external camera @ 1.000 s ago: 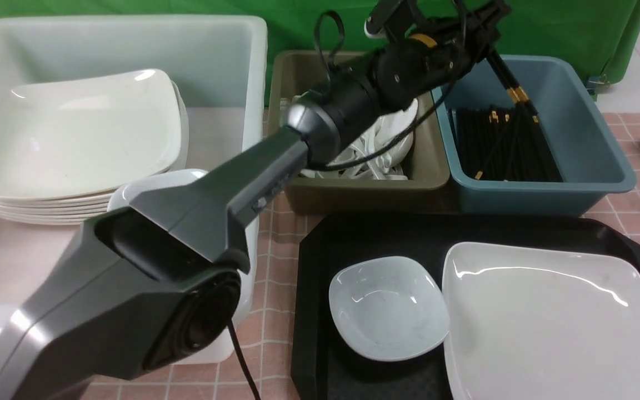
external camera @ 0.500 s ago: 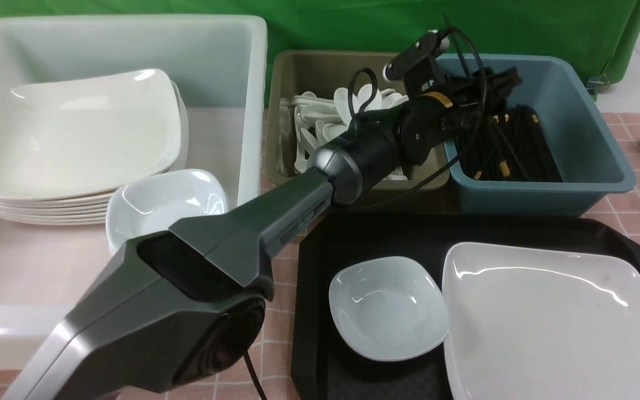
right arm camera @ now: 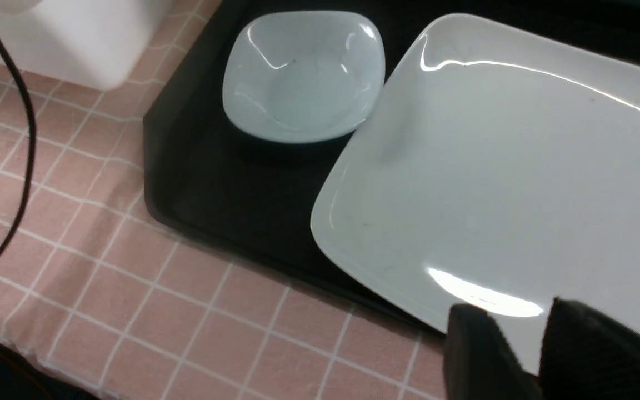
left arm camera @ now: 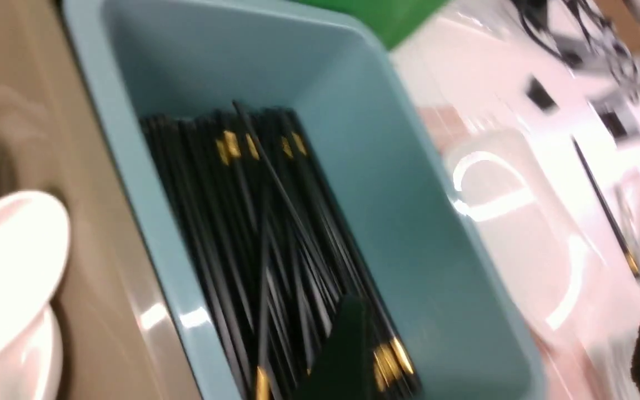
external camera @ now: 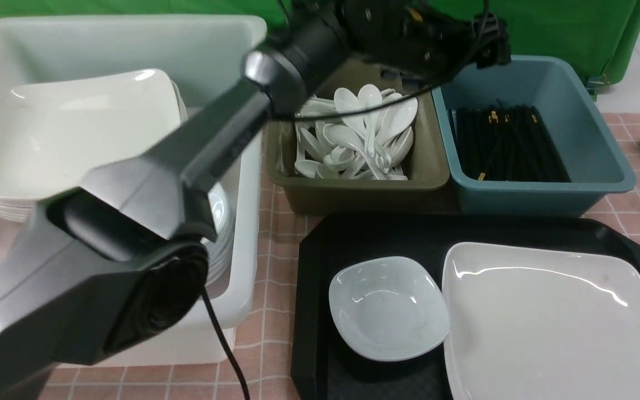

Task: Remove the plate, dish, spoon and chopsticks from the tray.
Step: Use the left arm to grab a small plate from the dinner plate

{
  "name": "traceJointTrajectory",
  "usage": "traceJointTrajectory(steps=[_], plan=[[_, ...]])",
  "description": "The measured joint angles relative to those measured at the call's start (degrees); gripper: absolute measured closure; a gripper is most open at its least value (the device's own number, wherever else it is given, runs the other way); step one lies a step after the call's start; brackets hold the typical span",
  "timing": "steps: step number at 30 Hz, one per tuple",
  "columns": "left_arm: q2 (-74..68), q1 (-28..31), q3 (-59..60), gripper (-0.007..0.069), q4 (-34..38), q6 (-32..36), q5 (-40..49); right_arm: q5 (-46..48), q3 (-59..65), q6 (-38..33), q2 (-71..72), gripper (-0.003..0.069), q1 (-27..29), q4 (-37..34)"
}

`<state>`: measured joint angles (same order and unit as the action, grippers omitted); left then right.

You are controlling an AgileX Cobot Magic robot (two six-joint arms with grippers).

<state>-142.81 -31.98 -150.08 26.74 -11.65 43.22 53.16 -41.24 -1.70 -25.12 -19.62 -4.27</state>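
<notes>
Pink-tiled worktop (external camera: 275,344) in front of a green backdrop (external camera: 575,28).

The dish (external camera: 389,308) sits upright on the left part of the black tray (external camera: 386,233). The plate (external camera: 553,328) fills the tray's right part, and the two rims touch. Both are rounded squares with no long axis. No spoon or chopsticks show on the tray.

The left end effector (external camera: 489,47) hangs above the teal bin (external camera: 592,111), jaws wide apart and empty. From it, the dish lies lower, toward the robot and to the left, well apart.

The right end effector (right arm camera: 545,328) hovers at the plate's near edge. Its fingers are close together with a slim gap and they hold nothing.

Judgement: the right arm is nearer the plate. Because the rims touch, lifting either piece may disturb the other.

Just behind the tray stand the olive bin (external camera: 353,191) of spoons (external camera: 353,139) and the teal bin of chopsticks (external camera: 509,144). Their walls lie between the left end effector and the tray. The white tub (external camera: 245,250) with stacked plates (external camera: 75,128) is to the left, under the left arm (external camera: 186,155).
</notes>
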Motion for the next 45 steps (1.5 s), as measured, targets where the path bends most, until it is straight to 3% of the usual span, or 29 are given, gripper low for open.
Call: traceJointTrajectory(steps=[3,8,10,13,17,21,22,29,35,42,45], plan=[[3.54,0.93,-2.38,0.0174,0.17,0.75,9.75,0.21,0.00,0.00,0.00,0.0421,0.00,0.00],[11.14,1.70,-5.37,0.0520,-0.35,5.16,22.96,1.39,0.00,0.00,0.00,0.0502,0.00,0.07],[15.97,1.75,-4.86,0.0601,0.34,8.25,25.22,1.84,0.00,0.00,-0.04,0.0579,0.00,-0.06],[20.19,1.50,-1.06,0.0622,3.34,10.66,25.64,2.84,0.00,0.00,-0.06,0.0629,0.00,0.00],[28.43,0.29,12.68,0.0622,5.87,15.05,25.91,4.60,0.00,0.00,-0.06,0.0629,0.00,0.00],[39.36,-2.07,33.69,0.0622,-0.01,16.16,26.22,5.84,0.00,0.00,-0.06,0.0629,0.00,0.00],[43.78,-2.81,43.75,0.0622,-2.72,16.16,26.65,6.11,0.00,0.00,-0.06,0.0628,0.00,0.00],[57.10,-3.67,66.19,0.0606,-6.89,15.52,24.50,5.54,0.00,0.00,-0.06,0.0627,0.00,0.00],[55.05,-12.34,75.64,0.0454,-15.10,12.13,16.25,3.46,0.00,0.00,-0.06,0.0618,0.00,0.00],[44.21,-25.53,75.71,0.0197,-36.21,7.26,7.26,2.99,0.00,0.00,-0.06,0.0611,0.00,0.00],[41.89,-28.00,75.71,0.0141,-40.81,5.76,5.24,2.99,0.00,0.00,-0.06,0.0608,0.00,0.00]])
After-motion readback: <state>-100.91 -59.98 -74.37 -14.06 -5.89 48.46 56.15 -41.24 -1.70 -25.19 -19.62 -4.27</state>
